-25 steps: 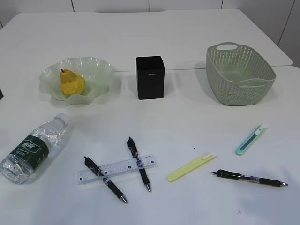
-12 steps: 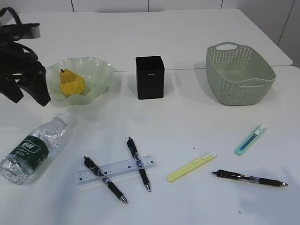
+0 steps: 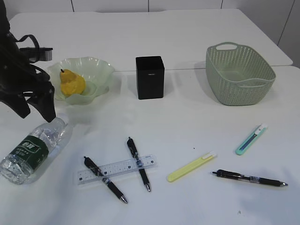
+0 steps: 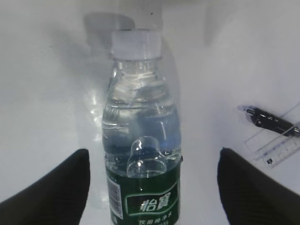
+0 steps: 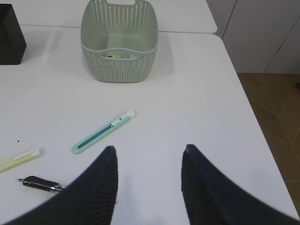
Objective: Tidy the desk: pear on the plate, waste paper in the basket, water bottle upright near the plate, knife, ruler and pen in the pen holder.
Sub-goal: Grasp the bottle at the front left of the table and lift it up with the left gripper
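Pens [image 3: 138,163] three, knives [image 3: 191,167] two, one ruler [image 3: 117,169], left jaws wide, right part open, both empty.

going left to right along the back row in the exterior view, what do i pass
left gripper → pear on the plate → pen holder → basket

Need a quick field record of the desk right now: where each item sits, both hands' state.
pear: on the plate
water bottle: lying on its side, desk front-left
left hand: open, above the bottle's cap end, holding nothing
right hand: part open, empty, over bare desk
waste paper: inside the basket
pen holder: upright, between plate and basket
ruler: flat, crossing two pens
third pen: front-right
knives: yellow one centre-front, teal one to its right
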Action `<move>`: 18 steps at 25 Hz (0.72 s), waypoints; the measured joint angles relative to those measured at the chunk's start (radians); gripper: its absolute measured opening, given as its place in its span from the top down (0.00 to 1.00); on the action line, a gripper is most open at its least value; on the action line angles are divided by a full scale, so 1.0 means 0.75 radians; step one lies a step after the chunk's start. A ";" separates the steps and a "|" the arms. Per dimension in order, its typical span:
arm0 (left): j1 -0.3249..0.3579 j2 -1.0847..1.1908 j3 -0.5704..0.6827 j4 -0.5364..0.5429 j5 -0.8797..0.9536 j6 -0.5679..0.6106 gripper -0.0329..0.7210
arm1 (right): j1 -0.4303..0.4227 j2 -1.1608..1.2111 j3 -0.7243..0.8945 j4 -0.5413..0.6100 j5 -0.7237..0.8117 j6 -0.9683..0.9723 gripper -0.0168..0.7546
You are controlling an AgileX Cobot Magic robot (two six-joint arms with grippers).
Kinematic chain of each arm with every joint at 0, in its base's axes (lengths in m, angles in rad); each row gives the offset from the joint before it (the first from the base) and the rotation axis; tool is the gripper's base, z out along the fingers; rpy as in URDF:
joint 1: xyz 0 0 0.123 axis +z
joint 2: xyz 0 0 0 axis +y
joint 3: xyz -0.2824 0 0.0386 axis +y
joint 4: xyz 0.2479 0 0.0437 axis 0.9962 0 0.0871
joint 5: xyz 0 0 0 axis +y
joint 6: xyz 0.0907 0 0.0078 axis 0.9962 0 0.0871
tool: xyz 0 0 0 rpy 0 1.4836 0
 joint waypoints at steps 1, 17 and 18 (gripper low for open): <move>0.000 0.005 0.000 0.002 0.000 0.000 0.16 | 0.000 0.000 0.000 0.000 0.000 0.000 0.50; -0.051 0.089 0.000 0.059 -0.003 0.001 0.16 | 0.000 0.000 0.000 0.000 0.000 0.000 0.50; -0.058 0.094 0.000 0.070 -0.003 0.001 0.16 | 0.000 0.000 0.000 0.000 0.000 0.000 0.50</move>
